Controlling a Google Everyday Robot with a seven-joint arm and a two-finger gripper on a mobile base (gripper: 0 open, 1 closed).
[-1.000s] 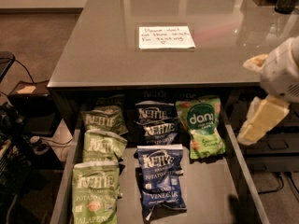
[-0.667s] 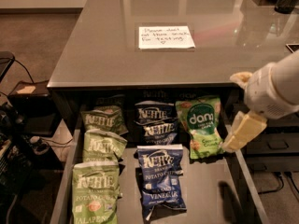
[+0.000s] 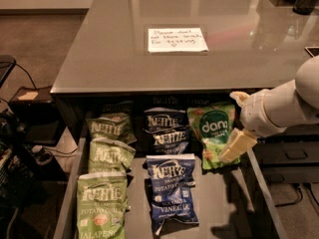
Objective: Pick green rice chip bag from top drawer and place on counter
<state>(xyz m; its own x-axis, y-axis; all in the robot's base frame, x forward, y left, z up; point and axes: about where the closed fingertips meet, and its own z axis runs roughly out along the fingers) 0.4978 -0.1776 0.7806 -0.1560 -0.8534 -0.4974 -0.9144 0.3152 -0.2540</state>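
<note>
The green rice chip bag (image 3: 212, 131), bright green with a teal "dang" logo, lies at the back right of the open top drawer (image 3: 217, 198). My gripper (image 3: 233, 131) comes in from the right on a white arm and hangs open right over the bag's right edge, one cream finger (image 3: 237, 145) overlapping it. It holds nothing. The glossy gray counter (image 3: 114, 54) lies above and behind the drawer, with a white handwritten note (image 3: 177, 40) on it.
Three olive-green Kettle bags (image 3: 105, 156) fill the drawer's left column and dark blue Kettle bags (image 3: 169, 183) the middle. The drawer's right wall (image 3: 261, 193) runs below my arm. Cables and dark equipment (image 3: 15, 148) sit on the floor at the left.
My gripper has moved left and down from beyond the drawer's right side to the right edge of the green rice chip bag. The bags have not moved.
</note>
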